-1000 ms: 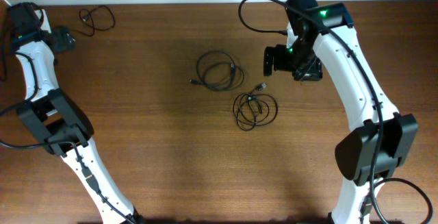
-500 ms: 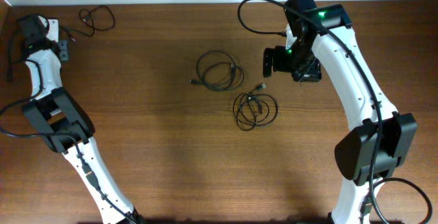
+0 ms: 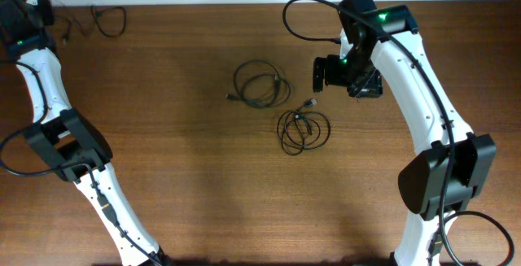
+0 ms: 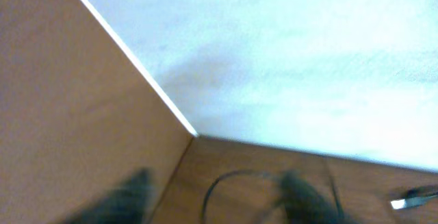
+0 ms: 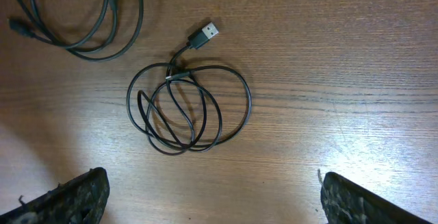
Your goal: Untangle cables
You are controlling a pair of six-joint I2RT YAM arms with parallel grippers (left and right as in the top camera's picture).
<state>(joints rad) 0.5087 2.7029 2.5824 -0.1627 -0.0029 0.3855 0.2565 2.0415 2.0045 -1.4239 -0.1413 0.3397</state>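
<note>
1. Black coiled cable [image 5: 174, 79] lies just ahead of the right gripper [image 5: 211, 179], between its wide, empty fingers [image 5: 75, 196], which are still high above the table.
2. Second cable [image 5: 102, 54] lies further ahead, apart.
3. Left gripper [image 4: 215, 190] is blurred: partly open, but whether the fingers are moving cannot be told; the third cable [image 4: 229, 176] shows between its fingers.
4. Brown wooden table [image 5: 342, 80], white wall [image 4: 274, 46] behind.
</note>
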